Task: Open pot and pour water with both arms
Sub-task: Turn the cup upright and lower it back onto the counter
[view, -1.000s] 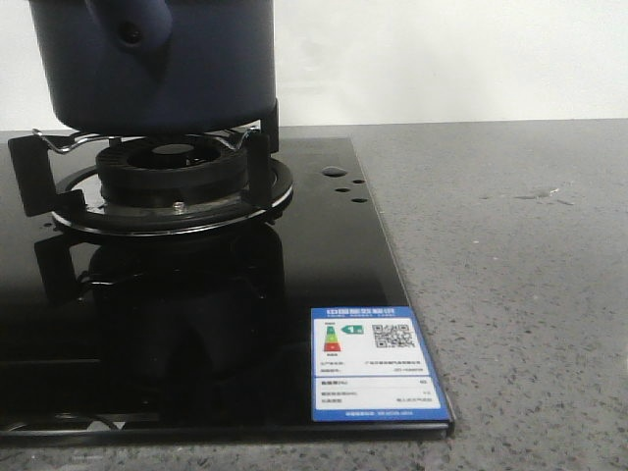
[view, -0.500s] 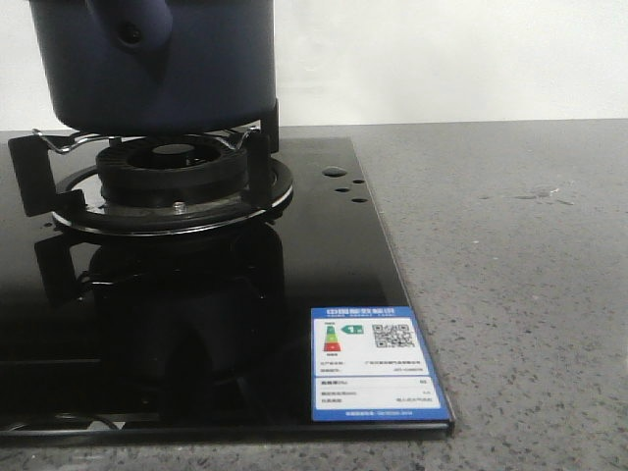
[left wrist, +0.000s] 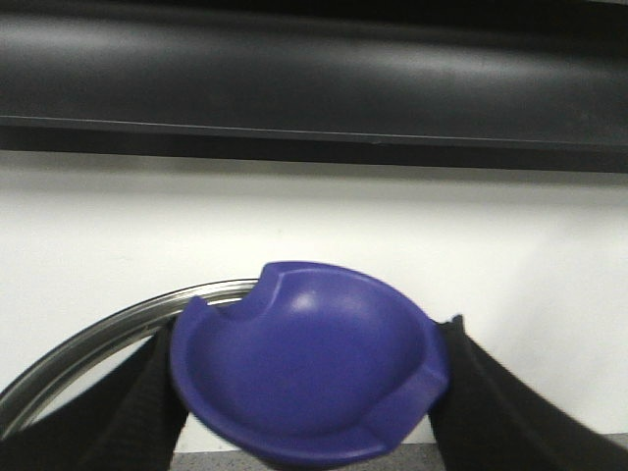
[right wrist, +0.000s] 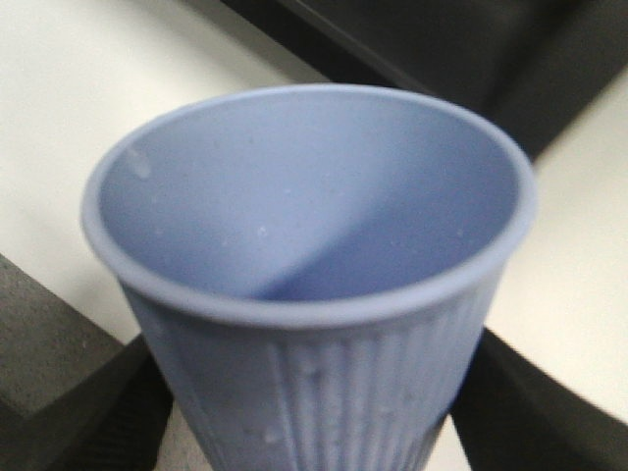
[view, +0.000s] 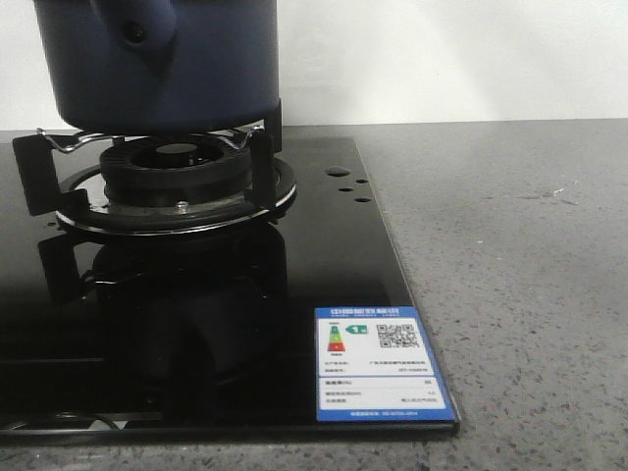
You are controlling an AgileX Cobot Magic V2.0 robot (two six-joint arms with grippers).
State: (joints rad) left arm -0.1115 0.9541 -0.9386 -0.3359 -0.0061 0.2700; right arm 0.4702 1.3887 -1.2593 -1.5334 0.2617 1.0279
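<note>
Pot [view: 162, 64] sits on burner [view: 172, 177], 11 o'clock in front view, barely shifted since earlier frames. Left gripper [left wrist: 304, 392] clamps blue lid knob [left wrist: 309, 378]; right gripper [right wrist: 314, 412] clasps ribbed cup [right wrist: 314, 285], ready for pouring.

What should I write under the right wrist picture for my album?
The right pincer holds a light-blue ribbed cup, seen from just above its open rim.

The pot [view: 162, 64] sits on the burner grate [view: 157, 177] of the stove [view: 196, 324], which lies on the table [view: 520, 275]. The lid knob [left wrist: 309, 378] sits between the left hand's [left wrist: 304, 392] fingers, the lid's rim [left wrist: 88, 343] behind it. The cup [right wrist: 309, 285] stands upright between the right hand's [right wrist: 314, 412] fingers.
</note>
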